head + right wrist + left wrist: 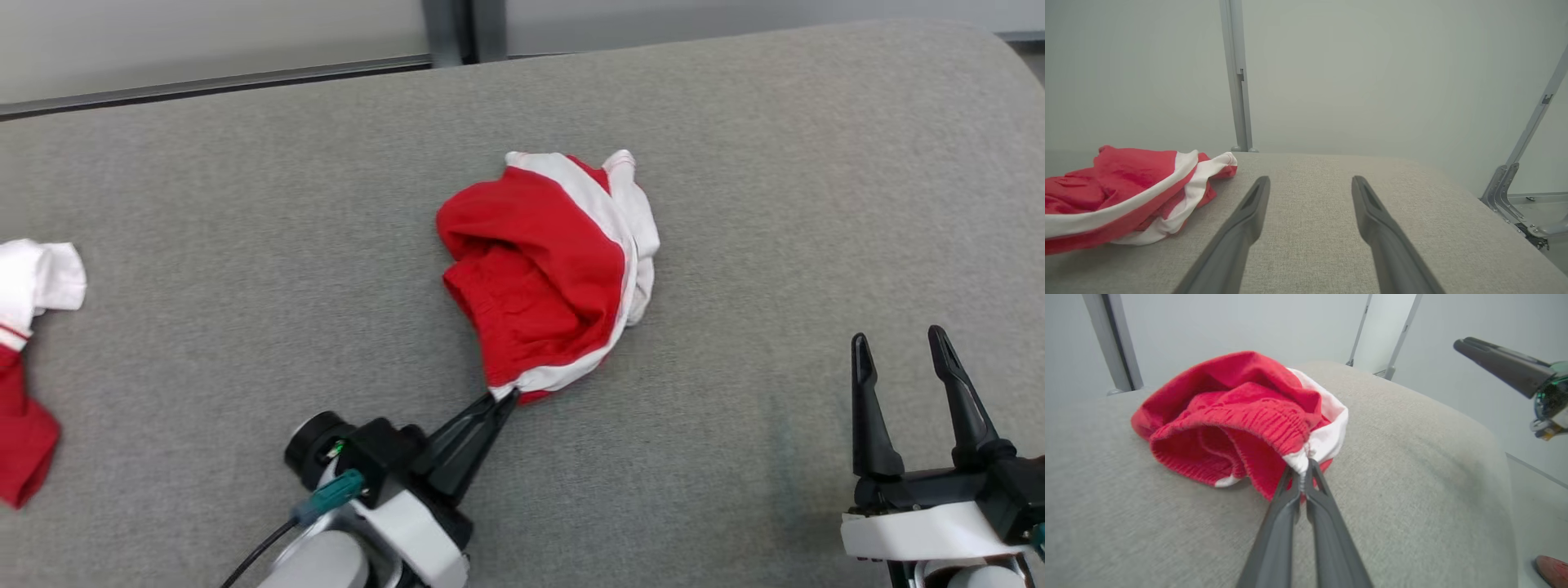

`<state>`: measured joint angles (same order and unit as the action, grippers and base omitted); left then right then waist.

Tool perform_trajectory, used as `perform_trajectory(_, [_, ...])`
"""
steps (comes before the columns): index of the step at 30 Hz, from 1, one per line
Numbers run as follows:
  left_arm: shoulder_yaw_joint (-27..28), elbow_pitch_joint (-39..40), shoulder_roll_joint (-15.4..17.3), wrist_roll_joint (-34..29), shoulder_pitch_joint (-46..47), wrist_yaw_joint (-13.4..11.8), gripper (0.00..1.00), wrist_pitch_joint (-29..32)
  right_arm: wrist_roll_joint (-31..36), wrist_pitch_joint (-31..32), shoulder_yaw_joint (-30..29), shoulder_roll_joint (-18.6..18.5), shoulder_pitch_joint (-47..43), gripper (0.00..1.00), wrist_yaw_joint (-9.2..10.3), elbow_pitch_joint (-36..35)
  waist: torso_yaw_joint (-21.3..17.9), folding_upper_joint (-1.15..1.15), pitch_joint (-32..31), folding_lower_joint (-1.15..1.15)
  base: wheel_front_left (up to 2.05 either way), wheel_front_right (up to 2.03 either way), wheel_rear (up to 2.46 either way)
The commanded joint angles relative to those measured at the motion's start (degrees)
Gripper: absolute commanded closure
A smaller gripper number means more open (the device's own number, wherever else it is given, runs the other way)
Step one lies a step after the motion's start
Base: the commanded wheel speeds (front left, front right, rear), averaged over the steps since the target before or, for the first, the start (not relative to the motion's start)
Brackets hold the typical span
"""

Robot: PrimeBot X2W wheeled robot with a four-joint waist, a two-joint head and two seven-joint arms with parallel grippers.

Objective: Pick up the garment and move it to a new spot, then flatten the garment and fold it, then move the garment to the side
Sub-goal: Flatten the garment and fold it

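Note:
The garment is a crumpled red piece with white bands, bunched near the middle of the grey padded table. My left gripper reaches up from the lower left and is shut on the garment's near white edge. In the left wrist view the two fingers pinch that white edge of the garment, whose red ribbed waistband faces the camera. My right gripper stands open at the lower right, apart from the cloth. In the right wrist view the garment lies left of the open right gripper.
Another red and white piece of clothing lies at the table's left edge. A pale wall and a grey post stand behind the table. The table's far edge runs along the top.

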<state>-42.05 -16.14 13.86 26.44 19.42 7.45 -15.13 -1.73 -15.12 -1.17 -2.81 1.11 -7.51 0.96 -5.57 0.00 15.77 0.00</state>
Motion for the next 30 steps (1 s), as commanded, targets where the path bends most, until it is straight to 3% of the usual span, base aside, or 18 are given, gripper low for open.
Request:
perform_trajectory(1, [1.1,0.6,1.1,0.2,-1.1,0.0,1.0,0.0,0.5,-0.1,-0.2,-0.2,-0.4,0.0,0.03,0.1,3.8,0.0,-1.4,0.0,0.0,0.0,0.0])
perform_trajectory(7, [7.2,2.7,5.4,1.3,-8.1,-0.5,1.0,0.0,1.6,-0.1,0.5,-0.1,-1.7,0.0,0.03,1.4,10.2,0.0,-2.8,0.0,0.0,0.0,0.0])
perform_trajectory(13, [13.0,1.0,8.4,1.3,-12.9,-0.7,1.0,0.0,2.9,-0.1,2.8,-0.3,-1.2,0.0,0.03,3.1,13.9,0.0,-3.5,0.0,0.0,0.0,0.0])
perform_trajectory(22, [19.3,-3.0,8.5,-0.7,-13.6,-1.2,1.0,0.0,-5.6,0.0,14.2,-5.8,4.3,0.0,0.03,8.2,16.5,0.0,-2.7,0.0,0.0,0.0,0.0])
perform_trajectory(25, [20.6,-4.4,7.7,-1.8,-12.2,-0.9,1.0,0.0,-16.2,-0.1,24.0,-9.6,11.1,0.0,0.03,13.6,17.4,0.0,-1.2,0.0,0.0,0.0,0.0])
perform_trajectory(26, [20.7,-5.4,7.4,-2.5,-11.0,-0.6,1.0,0.0,-25.2,-0.1,28.4,-11.4,16.8,0.0,0.06,16.1,18.2,0.0,-0.3,0.0,0.0,0.0,0.0])
perform_trajectory(30, [20.9,-6.8,6.3,-3.1,-8.3,-0.2,1.0,0.0,-44.6,3.8,37.3,-14.2,26.5,0.0,0.02,19.9,19.5,0.0,1.5,0.0,0.0,0.0,0.0])
